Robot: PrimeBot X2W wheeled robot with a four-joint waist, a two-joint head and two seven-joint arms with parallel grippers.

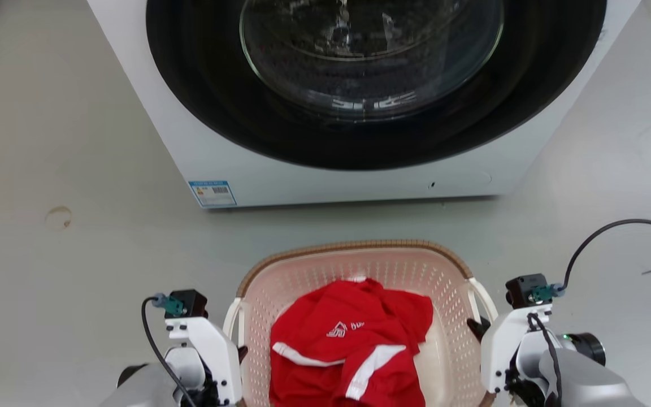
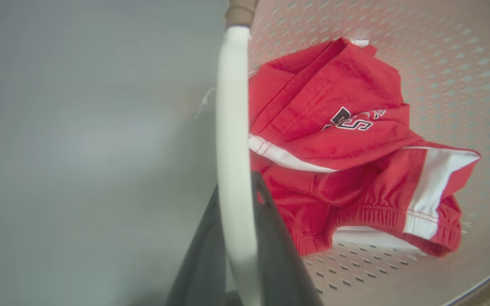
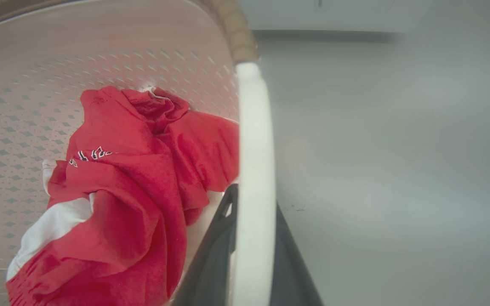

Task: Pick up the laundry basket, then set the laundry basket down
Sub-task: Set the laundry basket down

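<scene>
Grasp looked done | your L hand [image 2: 237, 199] was clenched on a white loop of laundry basket [image 1: 359, 265], R hand [image 3: 253, 204] likewise on other loop | basket sat just before washer [image 1: 303, 175], red garment [image 1: 348, 345] inside | off floor? couldn't tell | set-down prob. still left

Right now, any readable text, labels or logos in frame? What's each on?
Nothing fully legible.
On the red sports garment: white logo and lettering, part folded under, unreadable.
On the washing machine: blue-edged sticker with barcode, print too small.
On the door glass: pale reflected marks, blurred.
On the laundry basket: no text seen.
</scene>
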